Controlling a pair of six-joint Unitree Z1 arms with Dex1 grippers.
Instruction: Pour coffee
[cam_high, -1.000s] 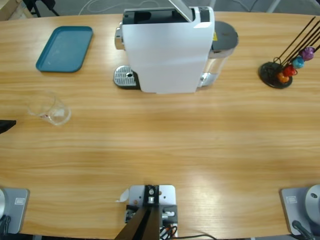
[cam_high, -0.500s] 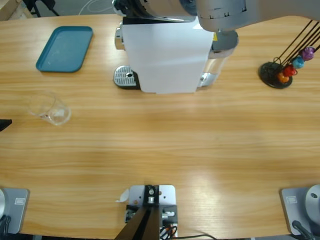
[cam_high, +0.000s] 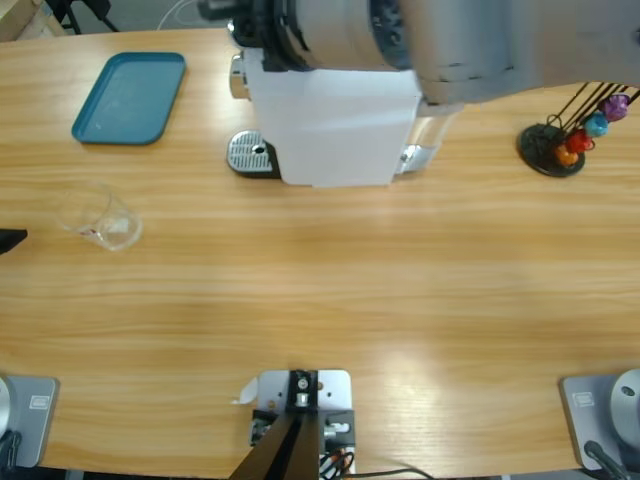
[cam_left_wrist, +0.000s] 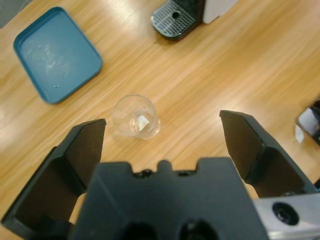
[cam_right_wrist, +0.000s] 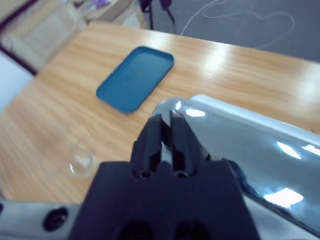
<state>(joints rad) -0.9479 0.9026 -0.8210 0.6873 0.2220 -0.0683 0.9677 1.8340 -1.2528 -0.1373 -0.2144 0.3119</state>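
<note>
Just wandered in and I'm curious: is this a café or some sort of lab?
Probably a robot test lab: a white coffee machine, a black stand of coloured capsules and a silver-grey robot arm share one long wooden table.

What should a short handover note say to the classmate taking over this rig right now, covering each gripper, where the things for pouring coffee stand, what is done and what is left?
Left gripper: jaws wide open, holding nothing, above the clear glass.
Right gripper: jaws shut, empty, over the top of the white coffee machine.
The glass stands on the table, apart from the machine's drip tray, near the teal tray. I cannot make out coffee in it.
Done: the coffee machine's raised lid is pushed down.
Left: probably grasp the glass, set it on the drip tray, get coffee poured.
</note>
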